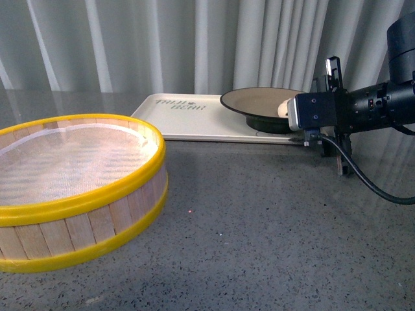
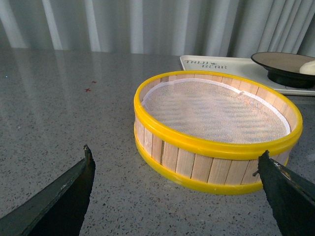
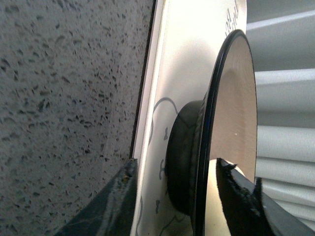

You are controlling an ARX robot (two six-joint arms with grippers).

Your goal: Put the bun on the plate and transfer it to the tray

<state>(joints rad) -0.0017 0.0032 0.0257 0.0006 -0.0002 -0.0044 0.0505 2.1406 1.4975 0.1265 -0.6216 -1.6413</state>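
Note:
The plate (image 1: 256, 102) stands on the right end of the cream tray (image 1: 188, 116) at the back of the table. The bun (image 1: 283, 109) lies in it at its right side, mostly hidden by my right arm. My right gripper (image 1: 299, 121) is open at the plate's right edge. In the right wrist view the right gripper (image 3: 177, 169) straddles the plate (image 3: 236, 108) rim, one finger (image 3: 241, 196) over the bun (image 3: 211, 206), the other beside the tray (image 3: 187, 59) edge. My left gripper (image 2: 176, 155) hangs open and empty, far from the plate (image 2: 280, 61) and bun (image 2: 307, 68).
A yellow-rimmed bamboo steamer (image 1: 71, 188) with a white mesh liner stands at the front left, empty; the steamer (image 2: 216, 128) lies just beyond the left gripper's fingertips. Grey speckled tabletop (image 1: 272, 227) spreads between steamer and tray. Curtains hang behind.

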